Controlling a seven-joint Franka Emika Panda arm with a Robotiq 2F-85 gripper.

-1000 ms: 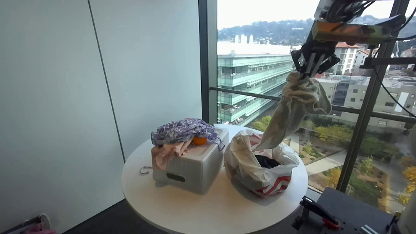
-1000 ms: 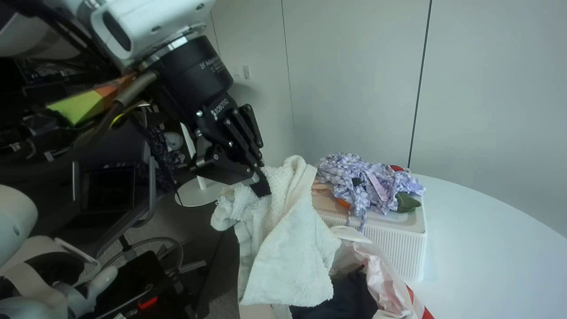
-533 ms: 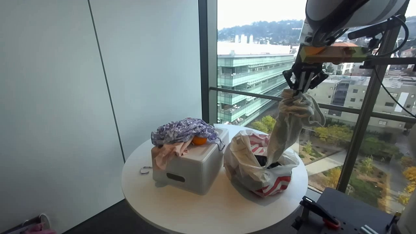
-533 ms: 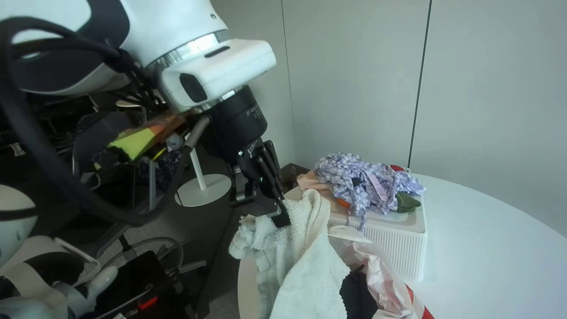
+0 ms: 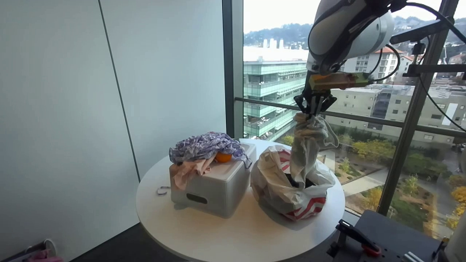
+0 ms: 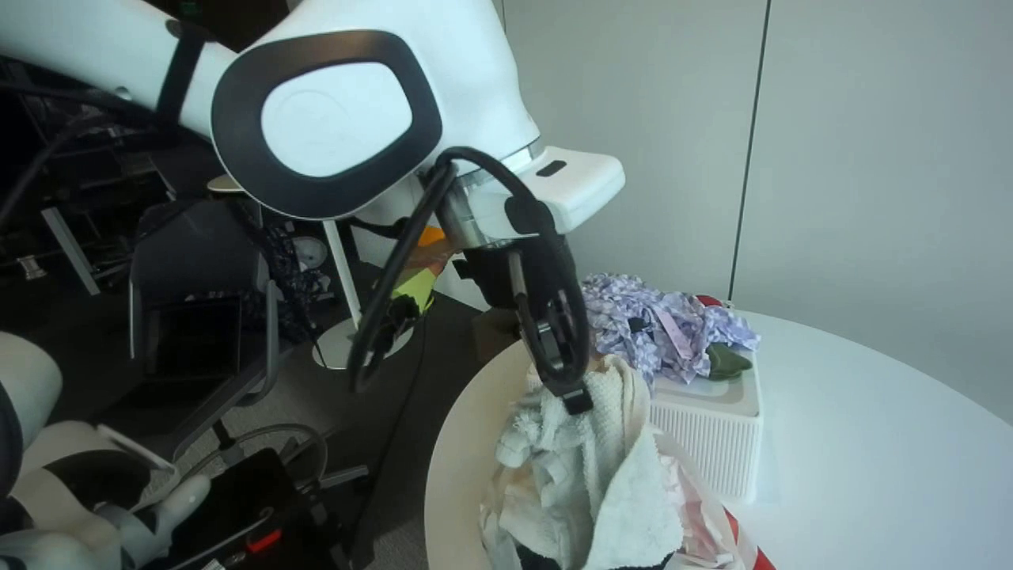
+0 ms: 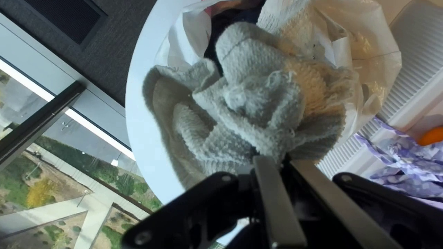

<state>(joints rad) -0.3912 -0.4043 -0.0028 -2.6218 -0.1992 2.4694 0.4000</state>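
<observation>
One pale terry towel hangs crumpled from my pincer, which is drawn narrow and clamped on a bunched fold at the towel's upper end. Below the pincer the rest droops in loose folds, its lower tail reaching down into the open mouth of a white plastic bag with red stripes; how deep it goes I cannot tell. A dark, soft-looking bundle shows in the bag, under the pincer and partly hidden by the towel. Lower than the pincer and off to one side, next to the bag, a ridged white box carries a purple patterned cloth, a peach cloth and an orange rounded thing. A round white table bears both bag and box. I judge the towel light, limp and soft, with looped pile that should resist slipping, and nothing fragile about it. A thick gathered pinch, as the pincer has it, seems the best hold to me; a single thin edge would let the rest swing, and the hanging tail is too floppy to steer from above
</observation>
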